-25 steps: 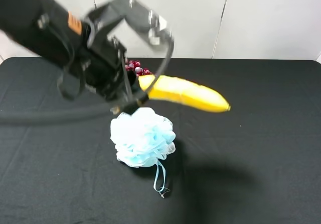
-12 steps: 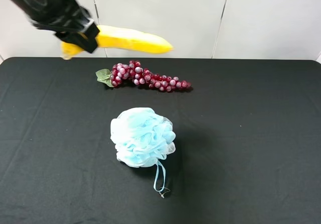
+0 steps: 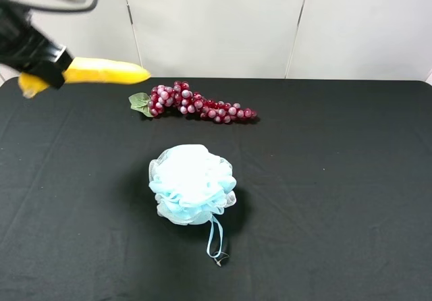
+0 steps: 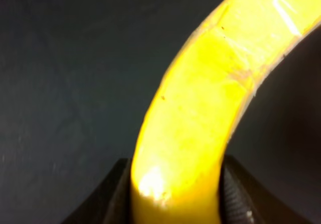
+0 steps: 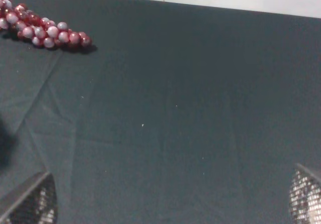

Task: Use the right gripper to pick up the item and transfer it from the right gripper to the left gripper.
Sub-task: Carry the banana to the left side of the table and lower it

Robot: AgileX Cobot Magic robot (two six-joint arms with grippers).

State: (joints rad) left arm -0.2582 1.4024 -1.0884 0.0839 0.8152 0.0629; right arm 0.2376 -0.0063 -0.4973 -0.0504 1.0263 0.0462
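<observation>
Yellow banana (image 3: 101, 71) clamped in left end effector (image 3: 48, 67), right end effector (image 5: 168, 199) jaws apart, over black cloth (image 5: 175, 108)

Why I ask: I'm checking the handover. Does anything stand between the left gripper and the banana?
Nothing visible does. The left gripper is shut on the banana, jaws pressed on both its sides. The right gripper is open and empty.

left gripper (image 3: 52, 68) clamping banana (image 3: 108, 71) (aloft), grapes (image 3: 196, 104), pouf (image 3: 191, 183)

Left claw (image 3: 48, 68), raised high, grips the banana (image 3: 101, 71); right claw (image 5: 168, 204) gapes wide.
</observation>
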